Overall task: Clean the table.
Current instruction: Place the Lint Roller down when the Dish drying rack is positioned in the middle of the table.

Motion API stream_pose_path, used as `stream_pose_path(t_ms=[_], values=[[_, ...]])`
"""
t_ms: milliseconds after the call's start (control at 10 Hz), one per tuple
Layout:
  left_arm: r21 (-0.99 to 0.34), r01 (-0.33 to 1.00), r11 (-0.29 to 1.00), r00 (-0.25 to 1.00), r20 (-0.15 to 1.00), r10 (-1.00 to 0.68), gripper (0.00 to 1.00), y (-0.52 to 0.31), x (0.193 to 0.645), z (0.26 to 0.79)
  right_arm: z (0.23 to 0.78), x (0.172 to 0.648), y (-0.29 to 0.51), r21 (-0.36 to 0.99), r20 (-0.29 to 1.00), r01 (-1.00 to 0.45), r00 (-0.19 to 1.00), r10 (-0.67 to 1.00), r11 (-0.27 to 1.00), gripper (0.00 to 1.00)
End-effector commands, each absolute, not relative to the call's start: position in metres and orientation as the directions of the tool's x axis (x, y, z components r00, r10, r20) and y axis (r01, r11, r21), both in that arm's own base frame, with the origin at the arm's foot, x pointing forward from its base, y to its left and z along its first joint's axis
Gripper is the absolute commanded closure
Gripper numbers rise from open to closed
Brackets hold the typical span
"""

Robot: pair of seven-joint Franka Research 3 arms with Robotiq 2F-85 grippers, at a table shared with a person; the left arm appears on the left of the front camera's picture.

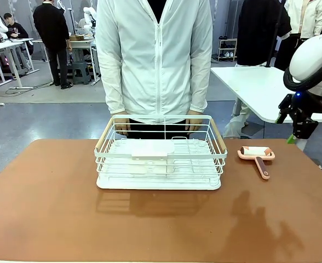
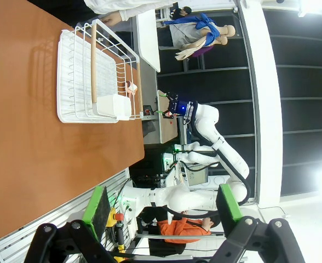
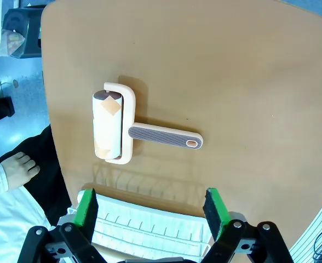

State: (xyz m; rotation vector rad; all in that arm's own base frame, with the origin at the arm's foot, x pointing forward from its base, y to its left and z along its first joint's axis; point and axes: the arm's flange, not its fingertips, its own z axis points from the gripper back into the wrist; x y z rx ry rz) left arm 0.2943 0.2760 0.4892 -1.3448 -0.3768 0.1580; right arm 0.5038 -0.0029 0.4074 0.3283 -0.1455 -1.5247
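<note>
The table (image 1: pixel 51 203) has a reddish-brown top. A pink lint roller (image 1: pixel 257 156) with a white roll lies on its right side. In the right wrist view the lint roller (image 3: pixel 114 126) lies flat, handle pointing away from the table's edge. My right gripper (image 3: pixel 150 211) hangs open above it, nothing between the green pads. From the front, the right gripper (image 1: pixel 295 137) hovers off the table's far right corner. My left gripper (image 2: pixel 164 205) is open and empty, high beside the table (image 2: pixel 35 142).
A white wire rack (image 1: pixel 161 159) on a white tray stands mid-table, and the rack (image 2: pixel 95 82) also appears in the left wrist view. A person in a white jacket stands behind it with both hands down, off the rack. A white table (image 1: pixel 259 90) stands behind at right.
</note>
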Motion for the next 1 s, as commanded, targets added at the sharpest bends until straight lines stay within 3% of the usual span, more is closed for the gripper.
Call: stream_pose_path(t_ms=[0, 900], values=[[-0.969, 0.106, 0.223, 0.928, 0.177, 0.328, 0.00, 0.2775, 0.2920, 0.4899, 0.4061, 0.5026, -0.0017, 0.310, -0.104, 0.950, 0.062, -0.993, 0.026, 0.00], [-0.969, 0.106, 0.223, 0.928, 0.177, 0.328, 0.00, 0.2775, 0.2920, 0.4899, 0.4061, 0.5026, -0.0017, 0.310, -0.104, 0.950, 0.062, -0.993, 0.026, 0.00]])
